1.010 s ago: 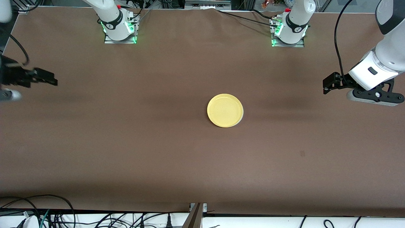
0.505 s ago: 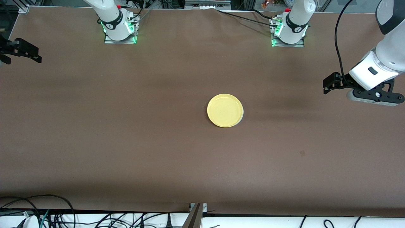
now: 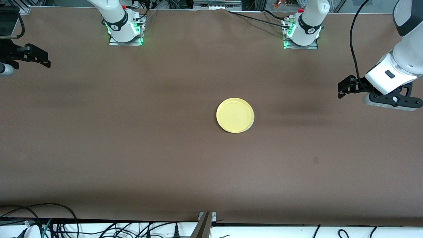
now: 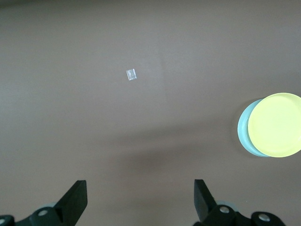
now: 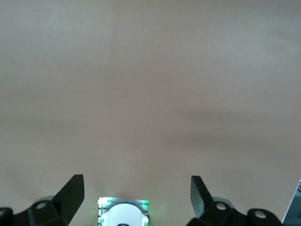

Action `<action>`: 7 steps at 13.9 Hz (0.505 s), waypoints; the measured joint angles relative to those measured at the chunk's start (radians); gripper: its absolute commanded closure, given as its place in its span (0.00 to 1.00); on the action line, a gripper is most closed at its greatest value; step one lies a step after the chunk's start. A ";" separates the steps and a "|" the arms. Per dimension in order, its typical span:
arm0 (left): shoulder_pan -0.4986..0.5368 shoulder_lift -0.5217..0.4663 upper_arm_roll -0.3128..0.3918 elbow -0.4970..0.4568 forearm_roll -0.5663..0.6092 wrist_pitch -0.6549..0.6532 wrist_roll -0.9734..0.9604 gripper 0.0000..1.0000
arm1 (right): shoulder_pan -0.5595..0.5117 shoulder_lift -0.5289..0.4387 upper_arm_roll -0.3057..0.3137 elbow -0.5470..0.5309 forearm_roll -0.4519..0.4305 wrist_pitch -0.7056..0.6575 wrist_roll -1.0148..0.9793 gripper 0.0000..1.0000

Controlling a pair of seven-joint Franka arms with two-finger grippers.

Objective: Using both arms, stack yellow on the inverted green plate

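Note:
The yellow plate (image 3: pixel 235 115) lies upright on the pale green plate (image 3: pixel 253 123) in the middle of the table. Only a thin crescent of the green rim shows past it. The left wrist view shows the same stack, the yellow plate (image 4: pixel 275 125) over the green plate (image 4: pixel 243 134). My left gripper (image 3: pixel 343 88) is open and empty, up in the air over the left arm's end of the table, apart from the plates. My right gripper (image 3: pixel 41 59) is open and empty, over the right arm's end of the table. Both show open in their wrist views, left (image 4: pixel 140 200) and right (image 5: pixel 136 194).
A small tape mark (image 3: pixel 315 160) is on the brown table cover, nearer the front camera than the left gripper; it also shows in the left wrist view (image 4: pixel 131 75). The right arm's base (image 5: pixel 123 214) shows between the right gripper's fingers. Cables lie along the front edge.
My right gripper has moved from lower in the front view up toward the robots' side of the table, staying at its own end. The left arm and the plates have not moved.

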 measured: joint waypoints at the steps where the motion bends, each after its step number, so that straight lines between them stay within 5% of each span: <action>1: 0.000 0.000 0.000 0.000 0.000 0.000 0.000 0.00 | -0.002 0.000 -0.005 0.000 0.008 0.000 0.000 0.00; 7: 0.000 0.000 0.000 0.000 0.000 0.000 0.000 0.00 | -0.006 0.000 -0.010 0.001 0.013 0.000 0.000 0.00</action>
